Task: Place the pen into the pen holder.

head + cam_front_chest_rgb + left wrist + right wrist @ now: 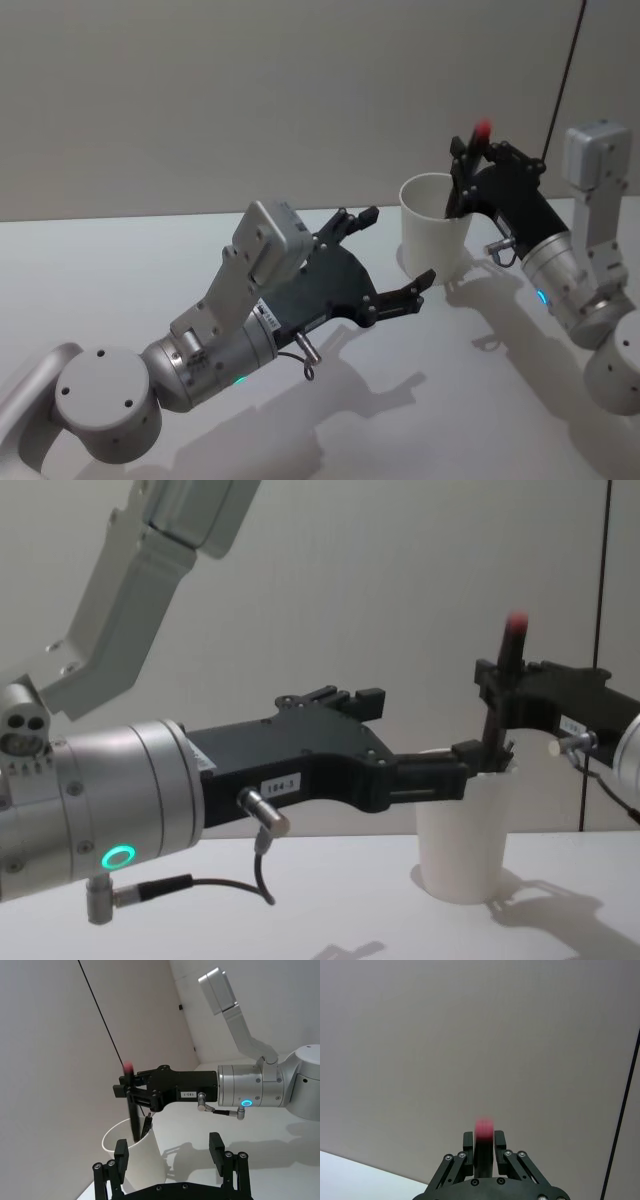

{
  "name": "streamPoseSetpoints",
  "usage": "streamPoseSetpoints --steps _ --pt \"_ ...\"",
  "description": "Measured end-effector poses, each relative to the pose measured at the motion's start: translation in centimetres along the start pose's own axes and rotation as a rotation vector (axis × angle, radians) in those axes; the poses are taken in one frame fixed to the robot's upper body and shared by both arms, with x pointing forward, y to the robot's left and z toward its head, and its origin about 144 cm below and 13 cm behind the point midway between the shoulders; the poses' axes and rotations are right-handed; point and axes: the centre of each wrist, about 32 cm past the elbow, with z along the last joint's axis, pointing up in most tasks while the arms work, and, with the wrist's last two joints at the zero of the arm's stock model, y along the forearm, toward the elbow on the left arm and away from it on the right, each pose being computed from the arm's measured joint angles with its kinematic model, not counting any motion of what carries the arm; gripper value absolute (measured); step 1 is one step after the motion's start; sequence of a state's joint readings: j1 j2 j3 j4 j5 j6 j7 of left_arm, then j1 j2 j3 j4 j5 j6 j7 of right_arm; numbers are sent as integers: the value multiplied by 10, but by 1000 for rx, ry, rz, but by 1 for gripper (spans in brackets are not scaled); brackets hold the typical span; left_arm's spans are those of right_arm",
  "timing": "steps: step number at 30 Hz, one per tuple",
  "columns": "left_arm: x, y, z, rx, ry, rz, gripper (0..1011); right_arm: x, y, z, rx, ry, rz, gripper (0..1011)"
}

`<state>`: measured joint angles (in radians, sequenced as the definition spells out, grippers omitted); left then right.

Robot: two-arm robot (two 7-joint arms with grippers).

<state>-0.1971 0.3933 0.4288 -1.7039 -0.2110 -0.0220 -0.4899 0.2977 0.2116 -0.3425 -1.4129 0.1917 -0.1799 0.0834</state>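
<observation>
Above the pen holder point(432, 232), the right pincer point(468, 165) grips the pen point(474, 150) upright, its fingers point(131, 1091) clamped on the dark barrel with the red cap on top and the lower end already dipping inside the rim of the cup, as the left wrist view shows. From here the main risk, as I judge it, is the release: the cup is light and shorter than the pen, so a pen let go while leaning toward one wall could tip it over or knock it along the bench point(120, 270). A second risk is the right pincer's fingers catching the rolled rim on the way out, which would drag the cup with them. The left pincer point(393, 260) sits wide open just beside the cup, one finger near its wall; whether it touches I cannot tell, and a small drift inward could shove the cup off line. The pen looks slim and black with a bright red tip, standing close to vertical, perhaps a little tilted. The pen holder is a plain white tapered paper cup, upright on the white bench, with another dark pen-like item visible inside it besides the pen's lower end.
</observation>
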Motion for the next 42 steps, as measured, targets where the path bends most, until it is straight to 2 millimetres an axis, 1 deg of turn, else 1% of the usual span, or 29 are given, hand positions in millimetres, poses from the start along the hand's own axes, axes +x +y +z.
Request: streamPoseSetpoints --steps 2,4,5,7,9,11,13,14,15,16,19,20,21,23,24,25,26,27,28,42 --pt "0 0 0 0 0 0 1001 -1 1 -1 -8 -1 -4 276" --pt "0 0 0 0 0 0 1001 -1 1 -2 -10 -1 -5 285" --pt "0 0 0 0 0 0 1001 -1 1 -3 -16 -1 -9 360" --pt "0 0 0 0 0 0 1001 -1 2 -3 -20 -2 -10 401" --pt "0 0 0 0 0 0 1001 -2 2 -4 -22 -2 -13 483" --pt "0 0 0 0 0 0 1001 -2 2 -4 -25 -2 -14 519" --pt "0 0 0 0 0 0 1001 -2 2 -5 -29 -3 -16 600" --pt "0 0 0 0 0 0 1001 -2 3 -5 -30 -3 -17 612" --pt "0 0 0 0 0 0 1001 -2 3 -5 -31 -3 -18 681" --pt "0 0 0 0 0 0 1001 -2 3 -5 -32 -3 -18 681" --pt "0 0 0 0 0 0 1001 -2 3 -6 -35 -3 -19 796" --pt "0 0 0 0 0 0 1001 -2 3 -6 -35 -3 -19 806" --pt "0 0 0 0 0 0 1001 -3 3 -6 -36 -3 -19 850" --pt "0 0 0 0 0 0 1001 -3 3 -6 -37 -3 -20 905" --pt "0 0 0 0 0 0 1001 -3 3 -6 -37 -3 -20 905" --pt "0 0 0 0 0 0 1001 -3 3 -6 -37 -3 -20 952" --pt "0 0 0 0 0 0 1001 -3 3 -6 -37 -3 -20 976" --pt "0 0 0 0 0 0 1001 -2 3 -6 -37 -2 -20 976" --pt "0 0 0 0 0 0 1001 -2 3 -6 -37 -2 -20 1001" --pt "0 0 0 0 0 0 1001 3 -3 2 3 65 -12 1001"
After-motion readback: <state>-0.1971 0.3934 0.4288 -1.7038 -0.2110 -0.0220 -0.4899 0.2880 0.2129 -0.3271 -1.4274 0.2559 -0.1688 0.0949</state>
